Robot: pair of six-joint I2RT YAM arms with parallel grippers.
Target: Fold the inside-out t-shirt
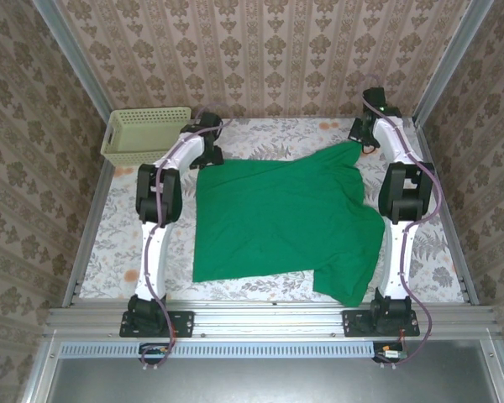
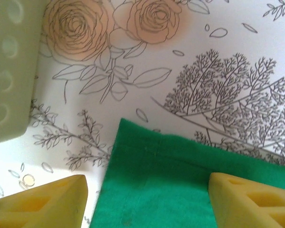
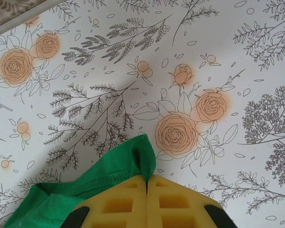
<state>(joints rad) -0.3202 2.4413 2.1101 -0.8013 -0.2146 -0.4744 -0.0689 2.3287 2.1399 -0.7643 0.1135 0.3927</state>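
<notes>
Along its far edge, right gripper (image 3: 147, 183) pinches the bright green soft-cloth t-shirt (image 1: 286, 218); left gripper (image 2: 147, 190) hangs open, so lower squarely over that corner before closing.

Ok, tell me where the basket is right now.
In the top view the basket sits at the far left corner of the table, just left of the left gripper, apart from the t-shirt.
</notes>
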